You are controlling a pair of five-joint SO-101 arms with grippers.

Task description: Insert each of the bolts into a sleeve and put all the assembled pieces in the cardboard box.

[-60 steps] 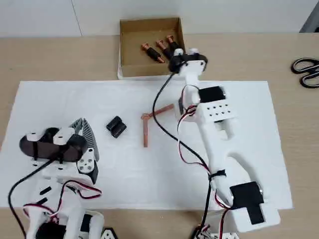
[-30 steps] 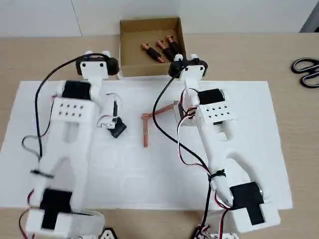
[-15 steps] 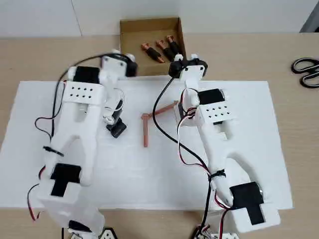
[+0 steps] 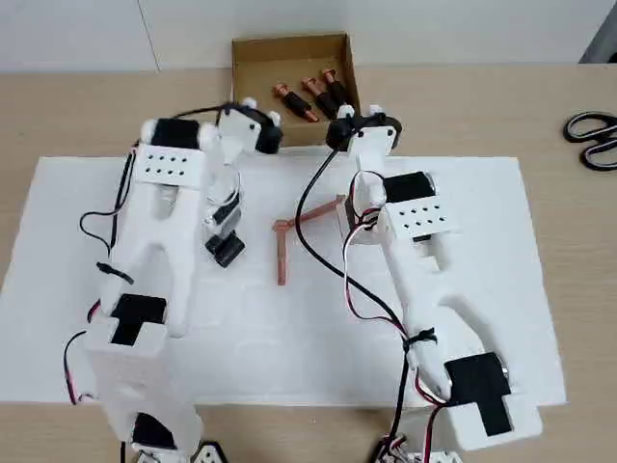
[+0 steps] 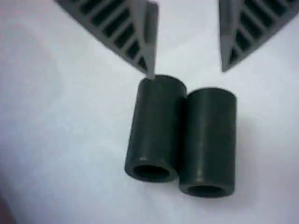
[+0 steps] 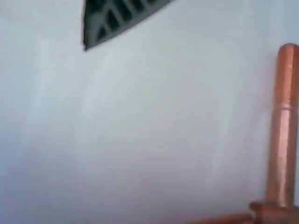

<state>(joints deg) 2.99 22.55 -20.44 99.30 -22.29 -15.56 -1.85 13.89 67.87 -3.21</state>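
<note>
Left hand (image 5: 187, 70) spread open over two black cylindrical sleeves (image 5: 156, 130).
We see them touching on the white-sheeted surface (image 4: 482, 289); two copper bolts (image 4: 281, 253) lie by the right hand (image 6: 114, 18), whose grip we cannot tell.

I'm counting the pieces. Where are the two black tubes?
In the high view the black tubes lie side by side on the white sheet, right at the open left gripper and left of the loose copper bolts.
</note>
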